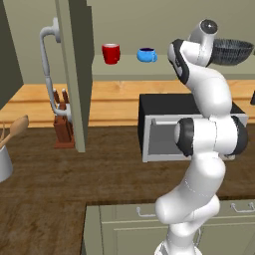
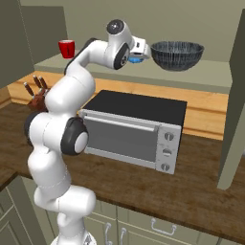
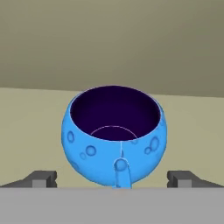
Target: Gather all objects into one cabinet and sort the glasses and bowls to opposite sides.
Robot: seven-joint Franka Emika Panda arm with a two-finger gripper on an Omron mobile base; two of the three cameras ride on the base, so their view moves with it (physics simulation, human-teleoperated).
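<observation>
- While the arm reaches up to the cabinet shelf (image 1: 164, 69), the gripper (image 3: 113, 179) has jaws wide apart, one fingertip (image 3: 41, 178) on each side of a blue cup (image 3: 114, 135), neither pad touching it.
- Hand view: cup upright on the pale shelf, handle facing the camera, dark inside, centred between the fingers.
- Right base view: the hand is level with the shelf, and that blue cup (image 2: 136, 59) peeks out just past it, mostly hidden.
- Near: dark wood counter with a toaster oven (image 2: 134, 129) under the arm; drawers (image 2: 158, 225) below the counter edge.
- Left base view, near left: a grey pot with a wooden spoon (image 1: 15, 130) at the frame edge; a knife block (image 1: 62, 122) further back, behind the door.
- Cabinet door (image 1: 74, 64) stands open with its curved white handle (image 1: 50, 69) facing the camera.
- On the shelf, left to right in the left base view: red mug (image 1: 111, 53), a blue cup (image 1: 146, 55) well apart from it, then the ribbed bowl (image 1: 233, 51) partly hidden by the arm.
- Right base view: bowl (image 2: 177, 55) upright, just beside the hand; mug (image 2: 66, 48) far to the left.
- Cannot tell whether there is a second blue cup.
</observation>
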